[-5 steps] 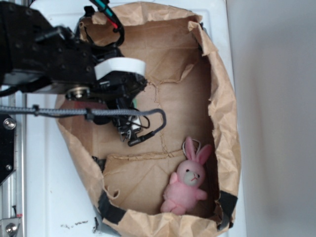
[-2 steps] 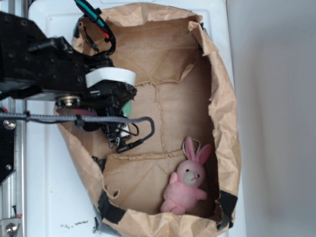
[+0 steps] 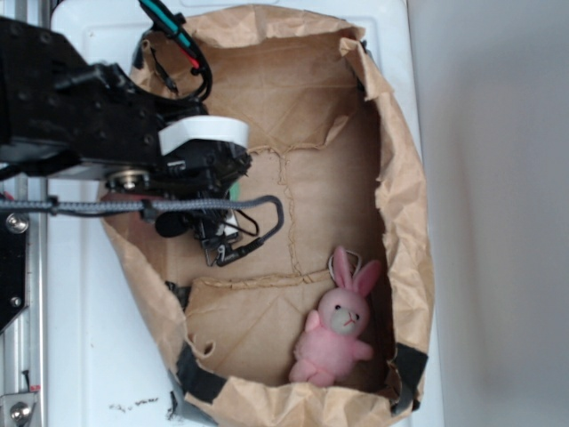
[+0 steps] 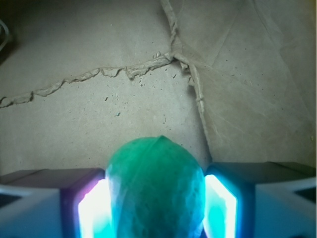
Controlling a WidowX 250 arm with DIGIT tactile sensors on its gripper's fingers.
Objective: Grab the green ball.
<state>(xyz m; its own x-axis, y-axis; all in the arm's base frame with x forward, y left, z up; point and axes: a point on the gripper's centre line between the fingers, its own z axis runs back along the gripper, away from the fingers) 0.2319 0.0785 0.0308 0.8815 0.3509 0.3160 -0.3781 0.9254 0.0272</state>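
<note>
Grip: your black gripper [image 4: 156, 198] has both lit pads [image 4: 91, 208] around the small mint-green ribbed ball [image 4: 156, 191], still closing and not yet clamped on it.
Location: ball sits low inside the crumpled brown paper bag [image 3: 404, 222].
Change: arm has shifted slightly since earlier; pink plush bunny [image 3: 336, 325] unmoved.

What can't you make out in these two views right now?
- Green ball: wrist view cuts off its lower part; in the exterior view the arm hides nearly all of it.
- Hand: fingertips unseen in the exterior view, under the arm.
- Pink bunny: outside the wrist view.
- Paper bag: near wall's inside unseen.
</note>
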